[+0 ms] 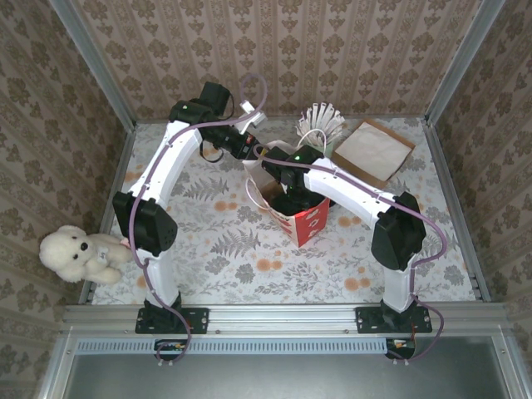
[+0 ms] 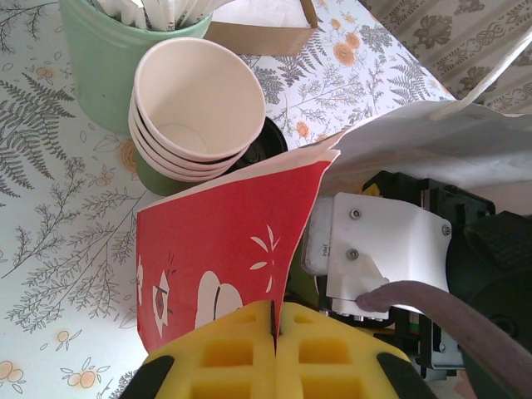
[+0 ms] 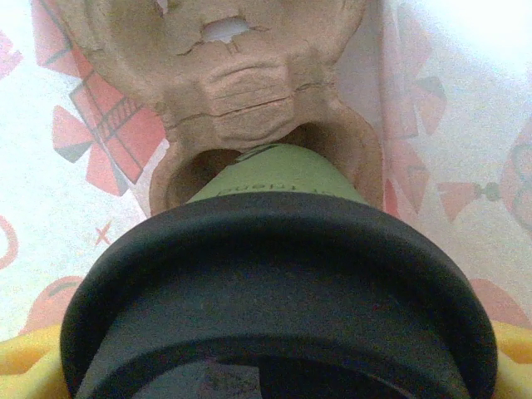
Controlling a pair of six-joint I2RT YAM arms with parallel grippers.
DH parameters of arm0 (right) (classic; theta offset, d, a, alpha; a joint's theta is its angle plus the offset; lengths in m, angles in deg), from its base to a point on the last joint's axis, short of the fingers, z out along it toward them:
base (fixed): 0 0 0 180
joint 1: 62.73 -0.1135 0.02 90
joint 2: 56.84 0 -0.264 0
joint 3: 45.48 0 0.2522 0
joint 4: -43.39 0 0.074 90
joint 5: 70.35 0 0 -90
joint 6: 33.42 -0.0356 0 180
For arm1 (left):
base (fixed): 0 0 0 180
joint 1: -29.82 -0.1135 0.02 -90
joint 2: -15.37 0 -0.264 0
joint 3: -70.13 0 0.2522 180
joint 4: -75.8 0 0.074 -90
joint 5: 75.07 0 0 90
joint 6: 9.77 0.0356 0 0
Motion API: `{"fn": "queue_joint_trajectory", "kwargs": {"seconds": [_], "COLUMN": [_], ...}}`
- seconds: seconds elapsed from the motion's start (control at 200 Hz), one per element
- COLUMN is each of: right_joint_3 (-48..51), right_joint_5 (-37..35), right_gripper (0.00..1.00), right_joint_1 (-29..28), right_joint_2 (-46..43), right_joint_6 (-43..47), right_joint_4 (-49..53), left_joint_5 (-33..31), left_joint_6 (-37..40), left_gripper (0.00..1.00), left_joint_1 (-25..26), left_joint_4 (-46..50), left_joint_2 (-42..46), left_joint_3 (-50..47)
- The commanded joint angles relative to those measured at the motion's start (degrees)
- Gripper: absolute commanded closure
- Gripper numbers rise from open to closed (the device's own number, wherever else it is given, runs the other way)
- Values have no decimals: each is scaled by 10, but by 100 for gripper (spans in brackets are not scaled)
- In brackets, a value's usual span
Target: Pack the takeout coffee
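The takeout coffee (image 3: 278, 174), a green cup under a black lid (image 3: 274, 274), hangs inside the red-and-white paper bag (image 1: 309, 223). Its base sits in a hole of a brown pulp cup carrier (image 3: 241, 83) at the bag's bottom. My right gripper (image 3: 266, 366) reaches down into the bag (image 1: 287, 195) and grips the cup below the lid, a yellow fingertip (image 3: 25, 357) showing at either side. My left gripper (image 2: 274, 320) is shut on the bag's upper edge (image 2: 216, 249) at the far left side, pinching the paper between its yellow pads.
A stack of lidless green cups (image 2: 195, 108) and a green holder of white-wrapped sticks (image 2: 108, 58) stand just behind the bag. A flat brown box (image 1: 374, 150) lies at the back right. A teddy bear (image 1: 79, 253) sits on the table's left edge.
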Motion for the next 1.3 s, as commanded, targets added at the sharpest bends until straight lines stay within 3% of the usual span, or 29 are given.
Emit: {"fn": "queue_joint_trajectory", "kwargs": {"seconds": [0.0,1.295], "right_joint_3": [8,20], "right_joint_5": [-2,-3], "right_gripper": [33,32], "right_joint_1": [5,5], "right_joint_2": [-10,-9], "right_joint_6": [0,0], "right_joint_4": [-7,-9], "left_joint_5": [6,5], "left_joint_6": [-4,-4], "left_gripper": [100,100], "left_joint_1": [1,1], "left_joint_4": [17,17], "left_joint_2": [-11,-10], "left_joint_3": [15,15]}}
